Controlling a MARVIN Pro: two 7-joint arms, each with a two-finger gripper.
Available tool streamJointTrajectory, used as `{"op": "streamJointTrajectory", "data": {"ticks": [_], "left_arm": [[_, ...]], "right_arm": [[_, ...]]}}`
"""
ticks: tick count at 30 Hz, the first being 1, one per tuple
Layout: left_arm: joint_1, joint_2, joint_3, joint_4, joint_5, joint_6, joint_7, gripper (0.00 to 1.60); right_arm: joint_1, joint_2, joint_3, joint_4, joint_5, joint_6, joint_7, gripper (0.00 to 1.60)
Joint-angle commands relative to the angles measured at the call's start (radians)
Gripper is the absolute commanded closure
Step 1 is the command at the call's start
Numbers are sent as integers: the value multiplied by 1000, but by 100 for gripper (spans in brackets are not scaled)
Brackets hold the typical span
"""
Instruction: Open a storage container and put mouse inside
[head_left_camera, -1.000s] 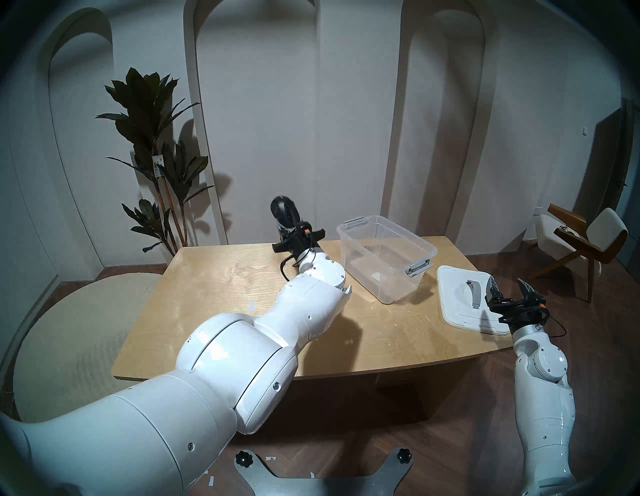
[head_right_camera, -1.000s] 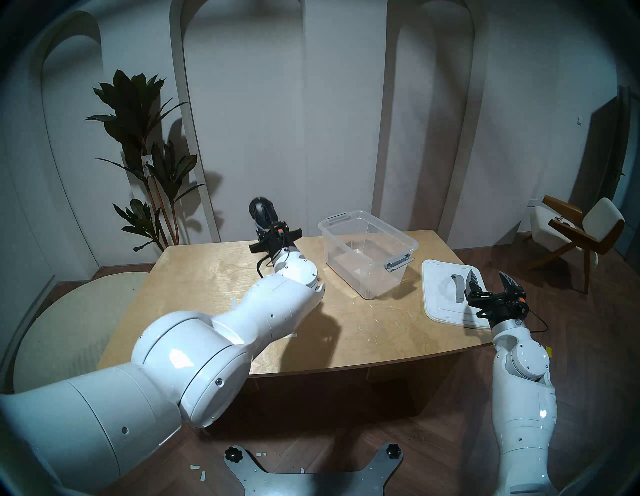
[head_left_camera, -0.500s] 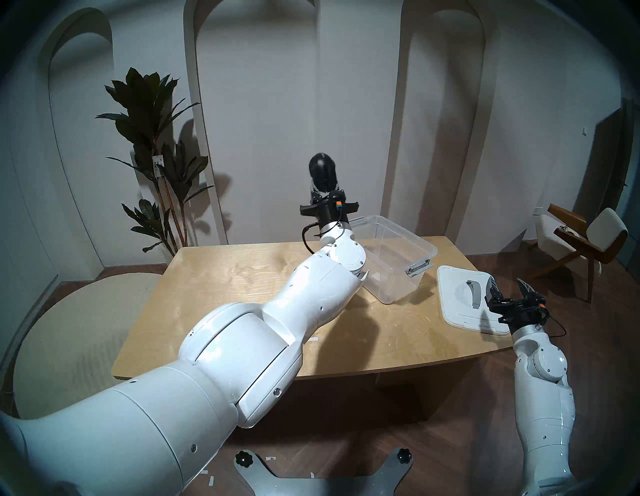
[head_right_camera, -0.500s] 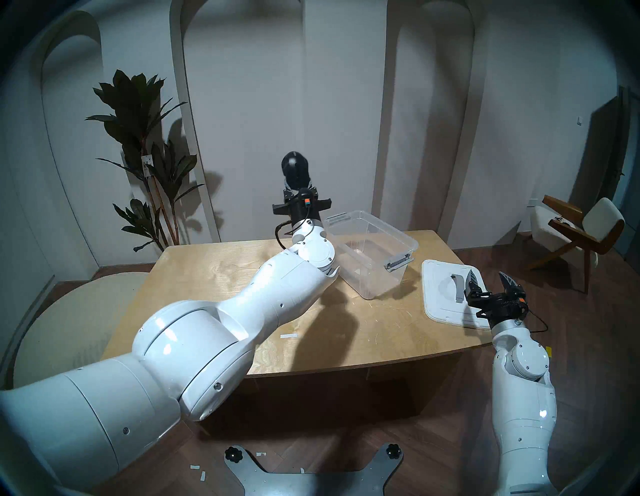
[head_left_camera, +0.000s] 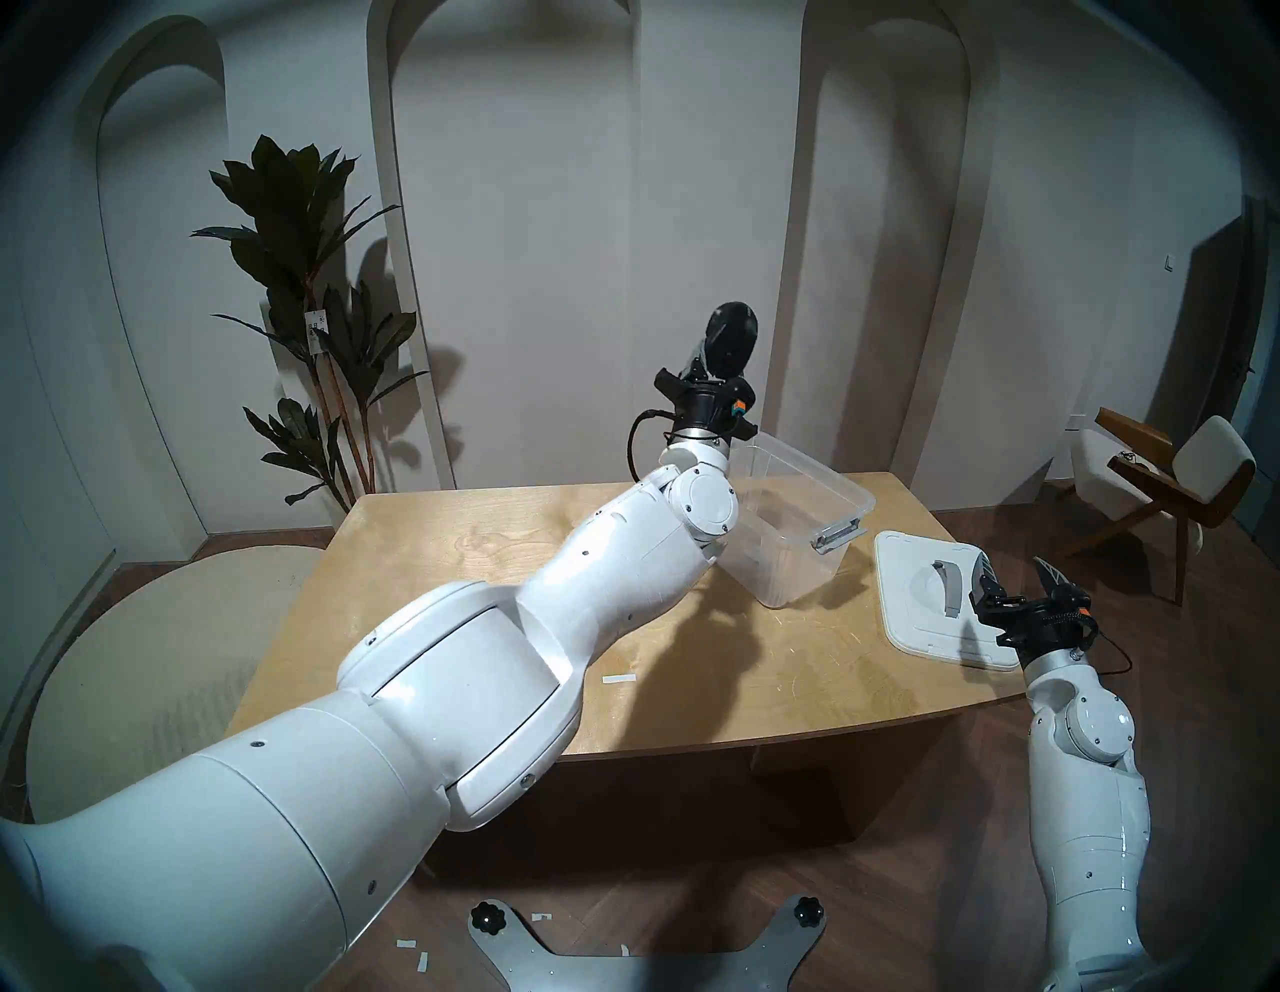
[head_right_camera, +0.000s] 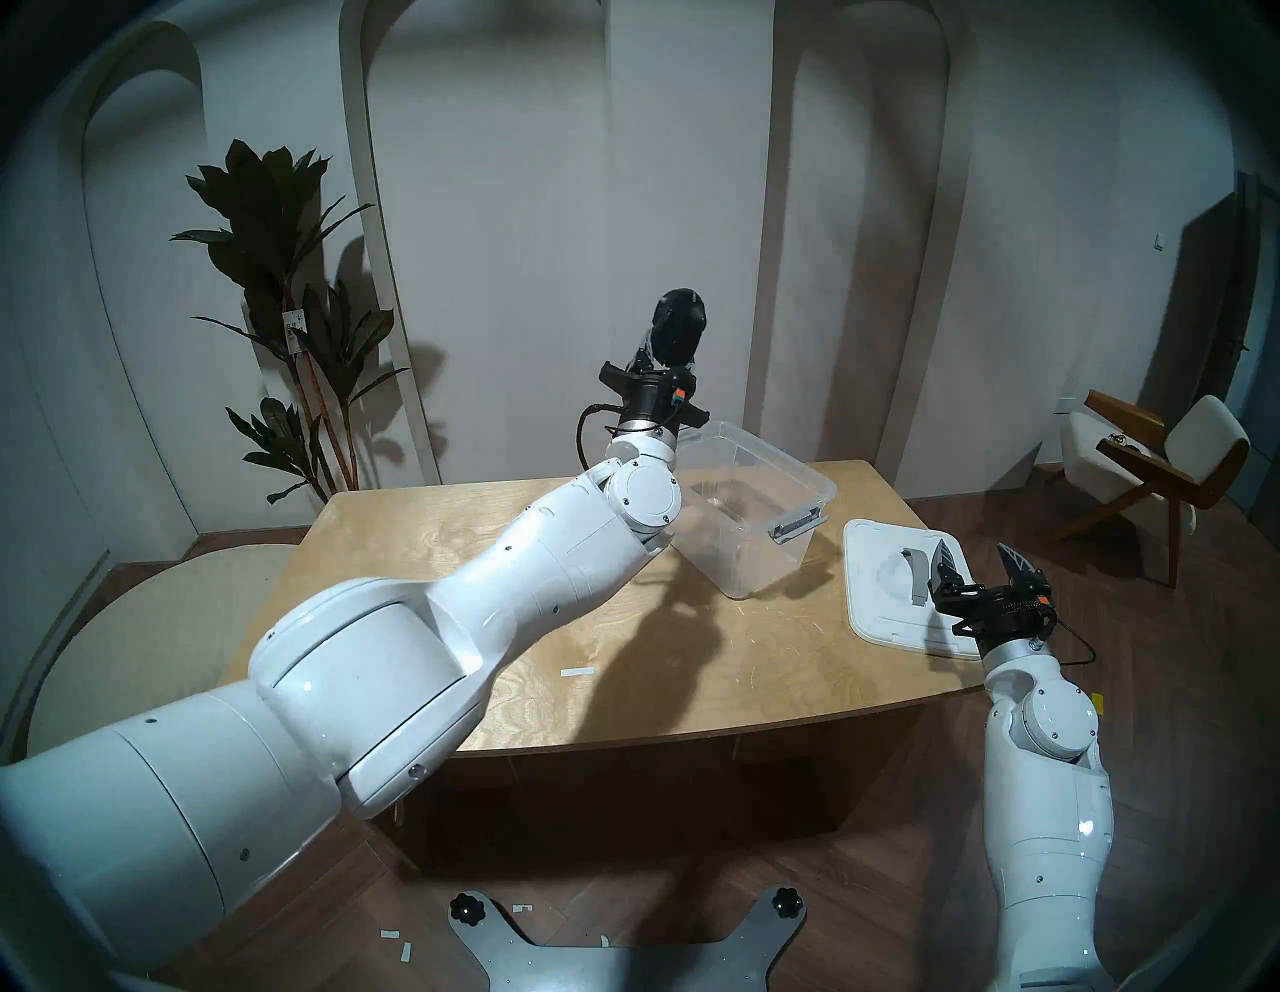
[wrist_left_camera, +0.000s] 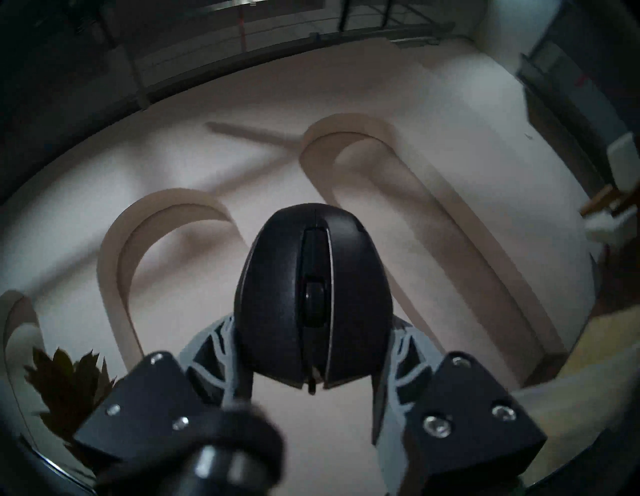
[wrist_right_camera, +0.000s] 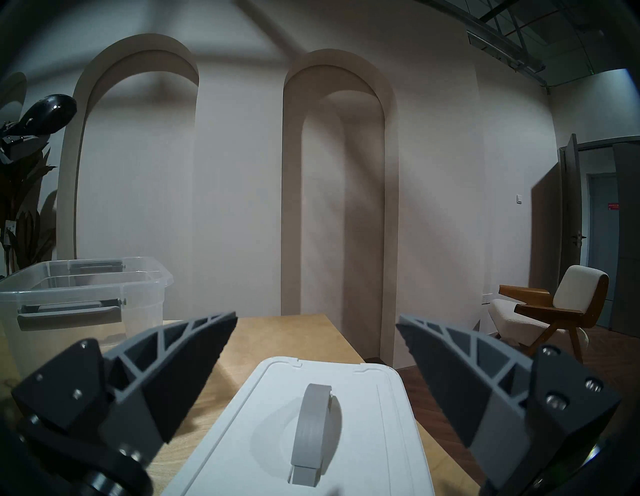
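Black oval computer mouse (head_left_camera: 731, 336): gripped in left tool (wrist_left_camera: 313, 350), raised near clear plastic bin (head_left_camera: 796, 526) (lid off); placement pending.

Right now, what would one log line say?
left gripper: jaws shut on mouse, held above bin | lid: off, on table | right gripper: open

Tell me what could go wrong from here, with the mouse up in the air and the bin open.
1. The left end effector pinches only the mouse at its front end, so it might slip or pivot during the swing.
2. The mouse is high above the storage container; released here, it could bounce or miss.
3. The left forearm sits close to the bin's near wall and might nudge it.
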Motion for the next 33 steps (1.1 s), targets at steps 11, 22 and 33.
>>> {"op": "streamJointTrajectory", "data": {"ticks": [11, 22, 33], "left_arm": [[-172, 63, 240, 60, 326, 200, -257, 160], [-189, 0, 403, 109, 503, 156, -246, 160], [-198, -44, 461, 234, 559, 71, -209, 117]], "right_arm": [[4, -3, -1, -28, 6, -8, 3, 0], [4, -2, -1, -28, 8, -8, 4, 0], [0, -4, -1, -35, 9, -7, 3, 0]]}}
